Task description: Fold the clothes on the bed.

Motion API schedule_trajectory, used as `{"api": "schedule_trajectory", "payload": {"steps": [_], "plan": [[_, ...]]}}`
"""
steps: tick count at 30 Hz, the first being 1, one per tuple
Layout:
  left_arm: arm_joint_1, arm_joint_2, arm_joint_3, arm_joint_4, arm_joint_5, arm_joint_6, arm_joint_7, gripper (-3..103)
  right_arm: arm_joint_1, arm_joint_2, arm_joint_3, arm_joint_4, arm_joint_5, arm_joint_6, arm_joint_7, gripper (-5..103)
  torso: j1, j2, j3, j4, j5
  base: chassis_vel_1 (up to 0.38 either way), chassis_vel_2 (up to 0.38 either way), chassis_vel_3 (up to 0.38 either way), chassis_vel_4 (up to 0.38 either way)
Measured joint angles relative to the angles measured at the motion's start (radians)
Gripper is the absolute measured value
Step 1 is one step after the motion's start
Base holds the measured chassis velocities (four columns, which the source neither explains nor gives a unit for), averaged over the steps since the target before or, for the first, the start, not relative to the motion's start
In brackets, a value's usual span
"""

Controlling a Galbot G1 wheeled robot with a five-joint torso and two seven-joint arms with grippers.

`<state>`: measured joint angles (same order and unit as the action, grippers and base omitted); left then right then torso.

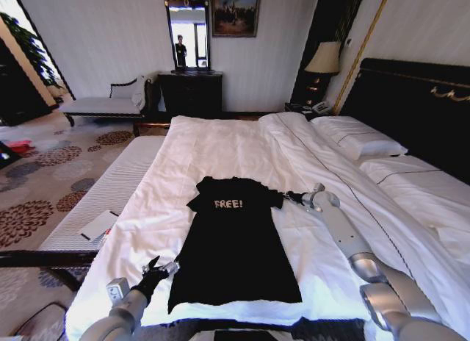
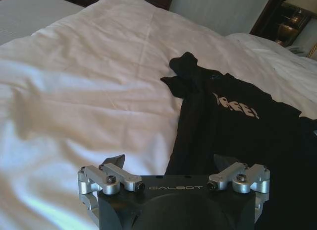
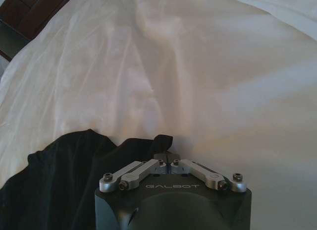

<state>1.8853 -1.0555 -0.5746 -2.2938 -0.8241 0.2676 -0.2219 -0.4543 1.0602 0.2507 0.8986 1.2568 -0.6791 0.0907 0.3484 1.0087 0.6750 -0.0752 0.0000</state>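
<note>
Nearest, the left gripper (image 1: 163, 267) hangs wide open, empty, beside the lower hem corner of the soft black short-sleeved T-shirt (image 1: 235, 256), spread flat on the large white-duveted bed (image 1: 220, 146). Farther, the right gripper (image 1: 285, 197) is pinched closed on the sleeve edge. It might catch duvet too, dragging it. The right wrist view shows that closure.

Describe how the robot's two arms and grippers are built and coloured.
Both arms are smooth silver-grey tubes with rounded joints. The left gripper has a black body printed "GALBOT" in pale letters, silver metal linkage bars with black screws, and black fingers. The right gripper has the same black body, lettering and silver linkages.
</note>
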Motion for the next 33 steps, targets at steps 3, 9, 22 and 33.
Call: {"api": "schedule_trajectory", "payload": {"steps": [3, 9, 22, 33], "plan": [[-0.001, 0.0, 0.0, -0.001, 0.0, -0.001, 0.0, 100, -0.003, 0.002, -0.002, -0.002, -0.011, 0.007, 0.0, 1, 0.0, 0.0, 0.0, 0.0, 0.0001, 0.0, 0.0, 0.0, 0.0], [-0.001, 0.001, -0.001, -0.001, 0.001, -0.001, 0.001, 100, -0.004, -0.002, -0.003, 0.003, -0.013, 0.011, 0.0, 0, 0.0, 0.0, 0.0, 0.0, 0.0001, 0.0, 0.0, 0.0, 0.0], [-0.01, 0.002, 0.004, 0.001, 0.007, -0.003, 0.004, 100, -0.027, -0.077, 0.005, 0.066, 0.016, 0.024, 0.021, 0, 0.0, 0.0, 0.0, -0.0002, 0.0001, 0.0, 0.0, 0.0, 0.0], [-0.002, -0.001, 0.001, -0.011, 0.016, -0.004, 0.007, 100, -0.032, -0.08, -0.004, 0.084, 0.013, 0.026, 0.018, 0, 0.0, 0.0, 0.0, -0.0001, 0.0001, 0.0, 0.0, 0.0, 0.0]]}}
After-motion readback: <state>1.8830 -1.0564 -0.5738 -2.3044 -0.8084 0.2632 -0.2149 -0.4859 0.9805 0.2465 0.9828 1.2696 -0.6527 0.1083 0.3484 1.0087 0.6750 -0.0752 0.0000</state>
